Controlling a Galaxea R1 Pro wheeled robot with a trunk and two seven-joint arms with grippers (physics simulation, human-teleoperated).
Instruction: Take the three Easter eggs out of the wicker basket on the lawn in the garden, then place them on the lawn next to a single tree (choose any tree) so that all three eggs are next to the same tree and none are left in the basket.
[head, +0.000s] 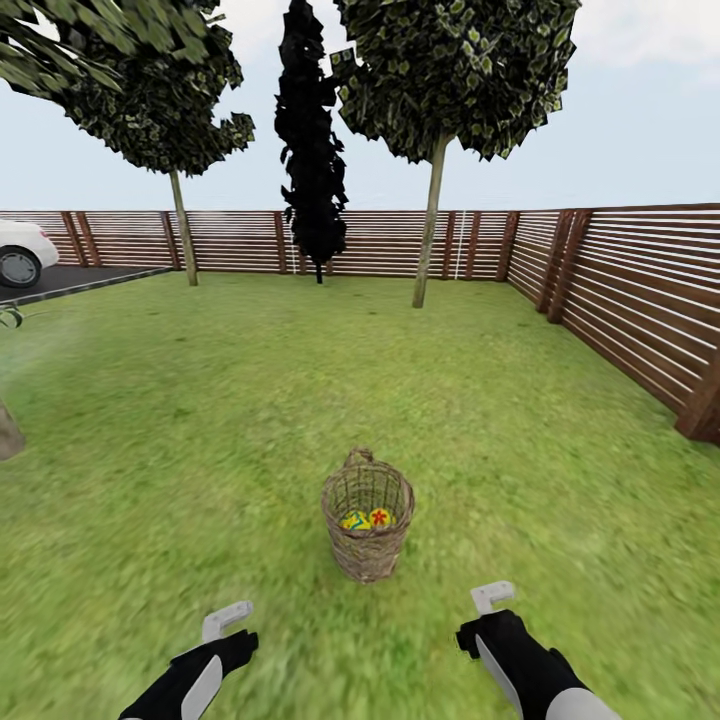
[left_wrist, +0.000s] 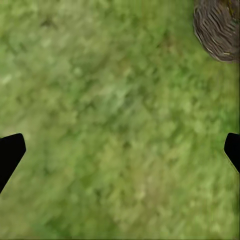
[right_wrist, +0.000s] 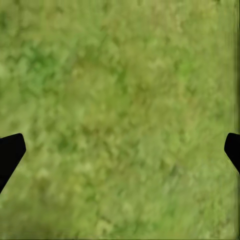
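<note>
A brown wicker basket (head: 367, 517) stands upright on the lawn (head: 300, 400) just ahead of me; its woven side also shows in the left wrist view (left_wrist: 217, 30). Inside it lie yellow Easter eggs (head: 368, 518) with red and blue-green marks; two are plain to see. My left gripper (head: 226, 619) hangs low to the basket's left, open, with dark fingertips (left_wrist: 10, 152) far apart over bare grass. To the basket's right, my right gripper (head: 492, 596) is open too, its fingertips (right_wrist: 10, 150) wide over grass. A tall tree (head: 432, 225) with a bare trunk stands far ahead.
A brown slat fence (head: 620, 290) runs along the back and right side. A second tree (head: 182, 225) and a dark narrow conifer (head: 313, 150) stand by the back fence. A white car (head: 18, 252) sits on pavement at far left. A grey trunk base (head: 8, 432) is at the left edge.
</note>
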